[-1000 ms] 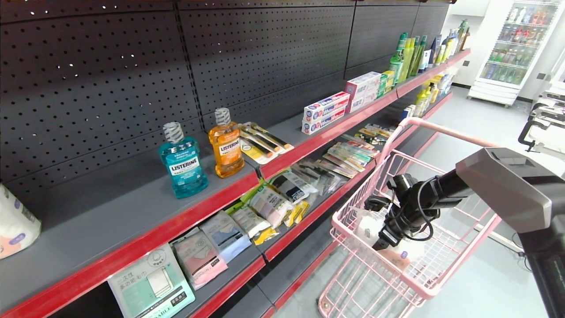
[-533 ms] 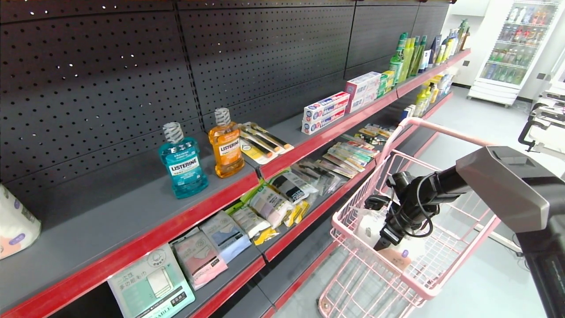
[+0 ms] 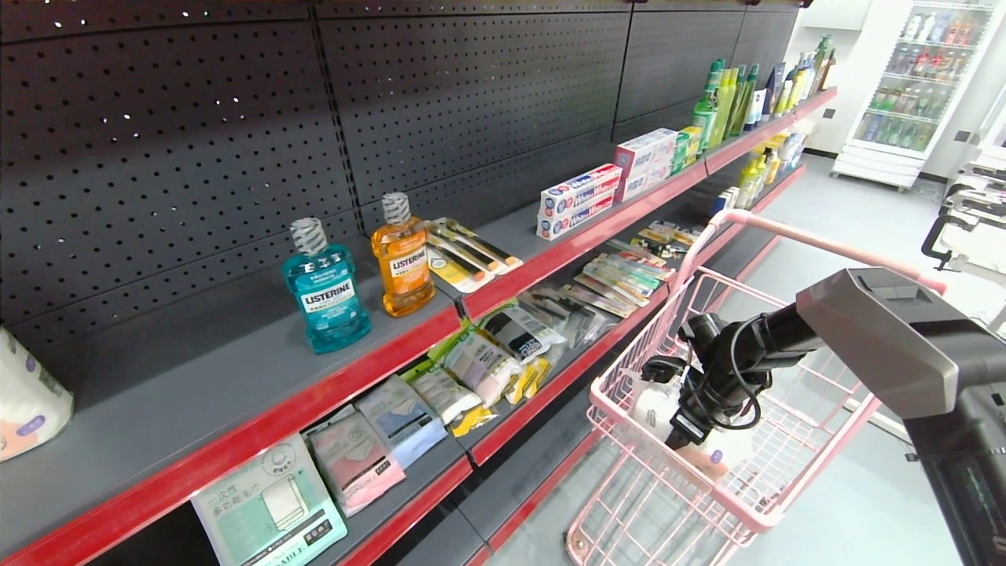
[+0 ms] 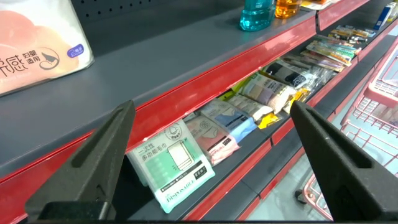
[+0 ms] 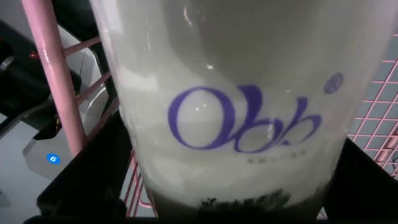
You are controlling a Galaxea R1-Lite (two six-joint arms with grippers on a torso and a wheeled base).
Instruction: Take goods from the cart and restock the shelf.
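A pink wire cart [image 3: 625, 420] stands beside the shelf. Inside it lies a white package with purple print [image 3: 649, 402]. My right gripper [image 3: 677, 426] is down in the cart, open, with one finger on either side of that package. Seen close up in the right wrist view, the package [image 5: 236, 124] spans the gap between the dark fingers [image 5: 93, 180] of the right gripper [image 5: 230, 183]. My left gripper [image 4: 210, 104] hangs open with nothing in it, in front of the grey top shelf [image 4: 155, 68] and its red edge.
The top shelf [image 3: 196, 377] holds a paper-roll pack [image 3: 27, 393], a blue mouthwash bottle [image 3: 326, 287], an orange one [image 3: 403, 255], toothbrush packs [image 3: 464, 251] and toothpaste boxes [image 3: 578, 200]. Bare grey shelf lies between the roll pack and the blue bottle. Flat packets [image 3: 440, 377] crowd the lower shelf.
My right arm has shifted slightly left and lower in the cart, staying on the white package. The shelf goods and the cart have not moved.
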